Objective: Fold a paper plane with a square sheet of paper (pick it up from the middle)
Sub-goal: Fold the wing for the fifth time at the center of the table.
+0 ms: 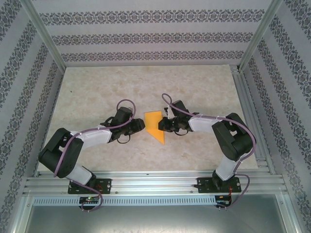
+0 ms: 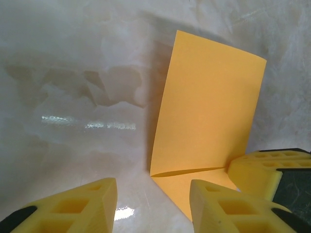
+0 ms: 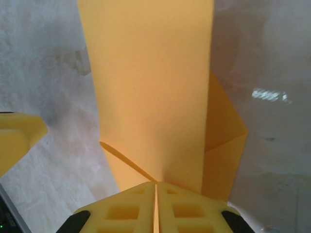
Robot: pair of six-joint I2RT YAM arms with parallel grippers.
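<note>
The square sheet of paper [image 1: 154, 125], thin, orange-yellow and plain on every face in view, sits partly folded near the middle of the pale marbled table [image 1: 97, 92], between the two grippers. From above it reads as a broad upper panel narrowing to a point toward the near edge.

In the left wrist view the sheet [image 2: 209, 107] has one large panel standing up off the table from a sharp crease, with a smaller flap lying flat toward the camera. In the right wrist view the sheet [image 3: 150, 87] rises tall in the middle, with a triangular folded part to its right.

The right gripper [image 1: 164, 125] comes in from the right. In its own camera the right gripper [image 3: 155, 187] has its yellow foam-like fingers [image 3: 184, 204] pressed together, pinching the sheet's lower edge between them. One of these fingers [image 2: 252, 170] also appears in the left wrist view, touching the sheet at the crease.

The left gripper [image 1: 141, 126] is just beside the sheet's left edge. Its jaws are spread, with bare table between the fingers [image 2: 87, 199], and the left gripper [image 2: 151, 187] holds nothing.

Patterned wallpaper walls [image 1: 146, 39] and aluminium rails [image 1: 155, 179] enclose the table.
</note>
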